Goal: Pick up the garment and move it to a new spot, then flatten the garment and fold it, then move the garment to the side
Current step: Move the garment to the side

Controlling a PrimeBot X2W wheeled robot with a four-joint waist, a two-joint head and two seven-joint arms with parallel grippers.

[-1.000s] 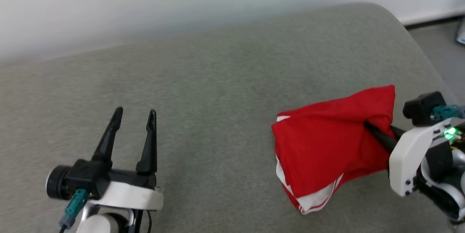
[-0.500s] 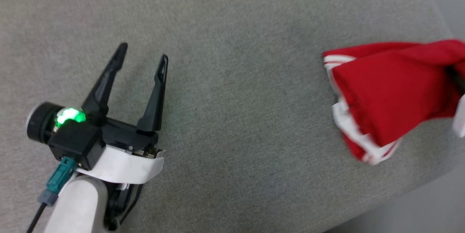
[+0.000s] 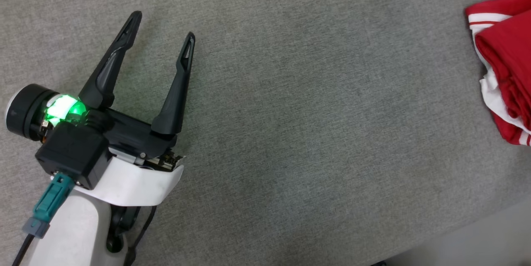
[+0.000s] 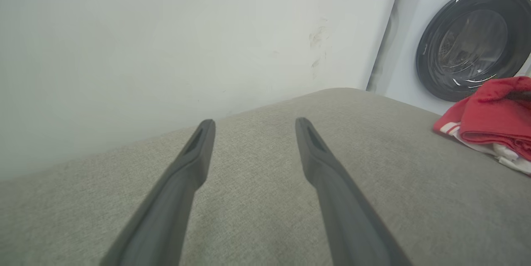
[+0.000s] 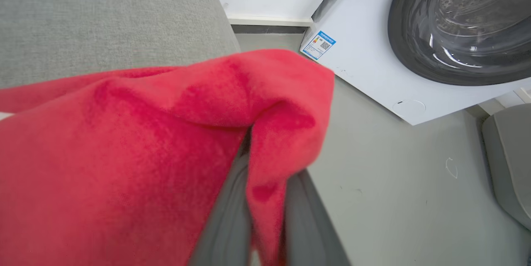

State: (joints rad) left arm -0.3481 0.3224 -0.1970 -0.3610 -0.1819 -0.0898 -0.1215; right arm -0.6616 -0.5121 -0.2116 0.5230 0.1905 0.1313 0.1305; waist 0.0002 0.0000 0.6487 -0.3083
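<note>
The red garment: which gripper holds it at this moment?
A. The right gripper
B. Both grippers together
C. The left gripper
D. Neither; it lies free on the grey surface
A: in the right wrist view the right gripper is shut on a fold of the garment, while the left gripper stands open, with nothing between its fingers and apart from the cloth.
</note>
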